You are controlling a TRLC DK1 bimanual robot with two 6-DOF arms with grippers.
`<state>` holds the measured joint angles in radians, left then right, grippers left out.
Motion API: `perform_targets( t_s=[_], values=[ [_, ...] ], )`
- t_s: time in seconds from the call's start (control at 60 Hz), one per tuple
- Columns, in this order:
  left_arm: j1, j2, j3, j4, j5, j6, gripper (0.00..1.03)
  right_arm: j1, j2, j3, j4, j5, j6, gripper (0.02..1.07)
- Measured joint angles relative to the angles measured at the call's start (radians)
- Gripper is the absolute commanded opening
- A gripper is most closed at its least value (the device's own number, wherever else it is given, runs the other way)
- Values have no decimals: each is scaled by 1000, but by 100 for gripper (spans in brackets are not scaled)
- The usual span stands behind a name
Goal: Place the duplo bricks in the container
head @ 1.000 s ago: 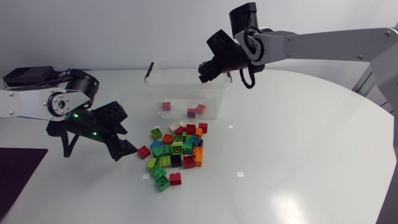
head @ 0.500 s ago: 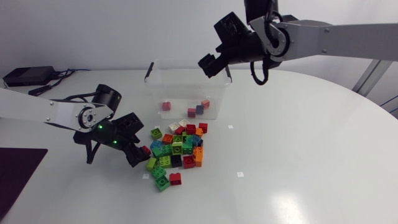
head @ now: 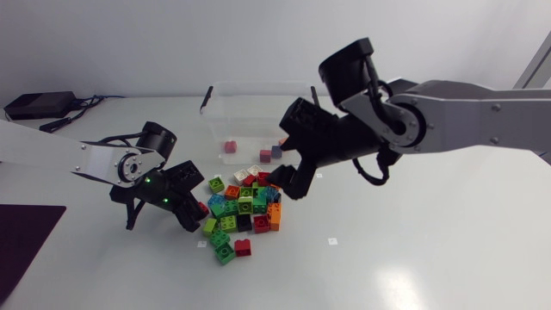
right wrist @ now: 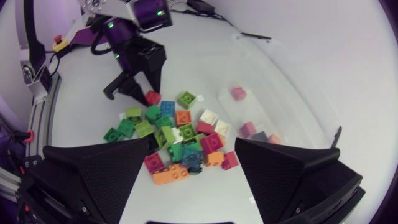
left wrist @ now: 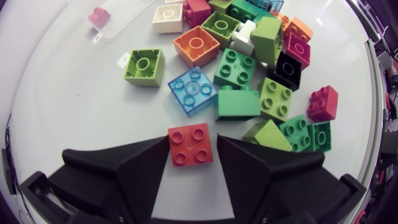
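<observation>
No readable text anywhere. Small white stickers [left wrist: 123,58] on the table [left wrist: 74,106] may carry marks, too small to tell. Bricks [left wrist: 236,68] show none.

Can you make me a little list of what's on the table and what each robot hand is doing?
pile: many coloured bricks loose on the table
box: clear, behind the pile, a few bricks inside
left gripper: shut on a red brick at the pile's edge
right gripper: open, empty, above the pile
job: most bricks not in the box yet
</observation>
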<state>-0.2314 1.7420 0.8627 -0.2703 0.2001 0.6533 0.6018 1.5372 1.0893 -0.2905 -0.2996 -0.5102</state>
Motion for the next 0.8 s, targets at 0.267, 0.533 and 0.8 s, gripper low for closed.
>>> perform_targets(
  t_s=[0.267,0.533,0.8],
  values=[
    [-6,-31,-20,-38,-16,1,26,121,43,-29,-67,-11,-61,99],
    [14,-156,-27,-99,-19,1,26,219,151,-27,-145,30,-84,92],
    [46,-261,1,-152,-4,1,26,288,256,39,-217,119,-90,84]
  ],
)
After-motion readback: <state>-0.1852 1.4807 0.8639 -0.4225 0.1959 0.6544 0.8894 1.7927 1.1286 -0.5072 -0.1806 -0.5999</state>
